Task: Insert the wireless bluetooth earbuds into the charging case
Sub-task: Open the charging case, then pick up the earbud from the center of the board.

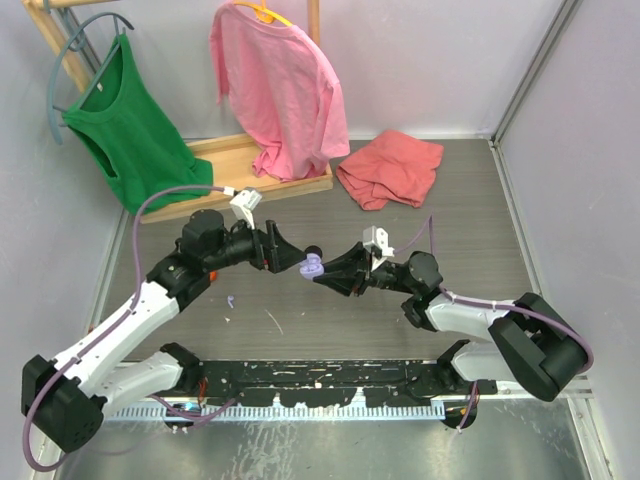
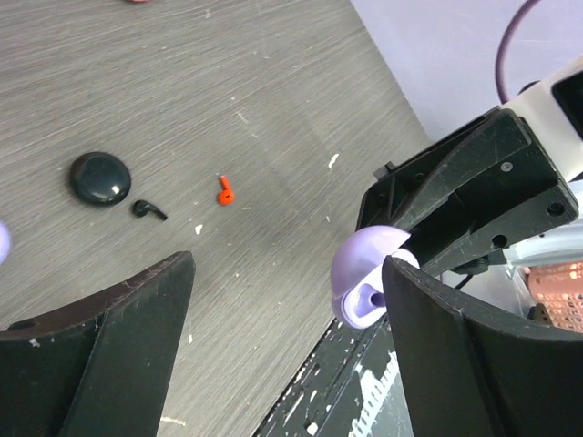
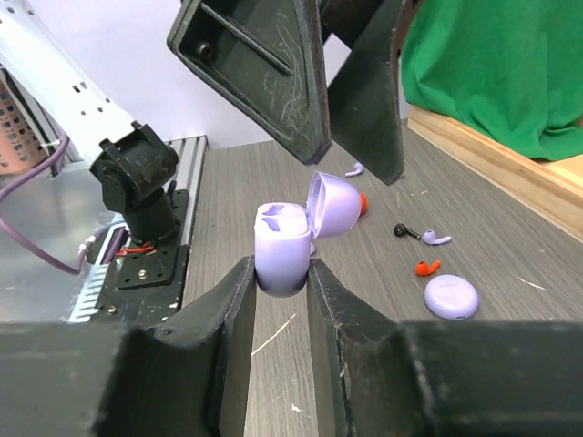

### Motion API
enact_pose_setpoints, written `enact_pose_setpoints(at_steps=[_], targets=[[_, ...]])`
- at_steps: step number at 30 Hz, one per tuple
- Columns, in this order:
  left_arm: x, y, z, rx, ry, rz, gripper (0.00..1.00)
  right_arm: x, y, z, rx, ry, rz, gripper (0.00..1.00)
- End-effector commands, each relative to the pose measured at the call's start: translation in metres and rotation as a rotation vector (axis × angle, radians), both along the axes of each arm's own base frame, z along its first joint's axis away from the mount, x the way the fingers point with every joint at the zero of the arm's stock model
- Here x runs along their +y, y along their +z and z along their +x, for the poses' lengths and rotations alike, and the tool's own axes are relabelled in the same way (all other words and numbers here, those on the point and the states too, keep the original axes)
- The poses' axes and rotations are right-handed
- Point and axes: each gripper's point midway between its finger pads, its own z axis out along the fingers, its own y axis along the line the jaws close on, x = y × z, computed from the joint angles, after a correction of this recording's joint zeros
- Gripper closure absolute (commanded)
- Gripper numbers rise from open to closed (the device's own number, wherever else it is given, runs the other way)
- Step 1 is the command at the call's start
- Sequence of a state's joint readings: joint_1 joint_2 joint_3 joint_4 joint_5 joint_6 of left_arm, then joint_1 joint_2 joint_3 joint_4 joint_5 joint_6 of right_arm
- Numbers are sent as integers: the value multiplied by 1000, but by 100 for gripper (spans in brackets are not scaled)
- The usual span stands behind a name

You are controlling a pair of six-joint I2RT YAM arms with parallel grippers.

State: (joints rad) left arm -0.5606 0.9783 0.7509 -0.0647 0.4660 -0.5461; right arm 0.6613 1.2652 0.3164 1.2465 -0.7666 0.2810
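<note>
My right gripper [image 3: 280, 269] is shut on the lavender charging case [image 3: 282, 250], held upright above the table with its lid [image 3: 335, 205] flipped open and both sockets showing. My left gripper [image 2: 287, 273] stands open right in front of it, and the case [image 2: 364, 273] sits just beside its right finger [image 2: 474, 355]. From above, both grippers meet at the case [image 1: 312, 266] mid-table. On the table lie wireless bluetooth earbuds: a black one [image 3: 405, 232], a lavender one [image 3: 435, 238], a red-orange one [image 3: 427, 267], and another lavender one [image 1: 230, 299].
A lavender disc [image 3: 451, 297] and a black disc [image 2: 100, 177] lie near the buds. A wooden rack [image 1: 235, 185] with a green top [image 1: 130, 120] and a pink shirt [image 1: 280, 90] stands at the back. A folded red cloth [image 1: 390, 168] lies back right.
</note>
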Motion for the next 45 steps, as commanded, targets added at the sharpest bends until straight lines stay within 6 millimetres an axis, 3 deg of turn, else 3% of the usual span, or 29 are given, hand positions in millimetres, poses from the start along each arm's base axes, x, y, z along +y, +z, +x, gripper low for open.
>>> enact_pose_setpoints(at_steps=[1,5,10,22,35,37,42,45], targets=[[19,24,3,-56,83,37,13,-4,20,5,-125,-64,56,99],[38,23,0,-44,167,86,8,-5,22,7,-142,-75,74,99],[77,11,4,-10,361,204,1,-7,23,13,-153,-112,90,99],[181,-59,33,272,803,552,2,-16,13,18,-118,-186,114,99],[298,-110,67,608,1063,604,12,-18,7,18,-81,-192,133,99],[316,-122,70,673,1087,618,17,-18,6,19,-77,-200,132,99],[338,-138,80,779,1072,680,26,-13,0,17,-97,-207,114,99],[339,-150,82,831,1053,699,32,-11,-2,16,-108,-207,101,99]])
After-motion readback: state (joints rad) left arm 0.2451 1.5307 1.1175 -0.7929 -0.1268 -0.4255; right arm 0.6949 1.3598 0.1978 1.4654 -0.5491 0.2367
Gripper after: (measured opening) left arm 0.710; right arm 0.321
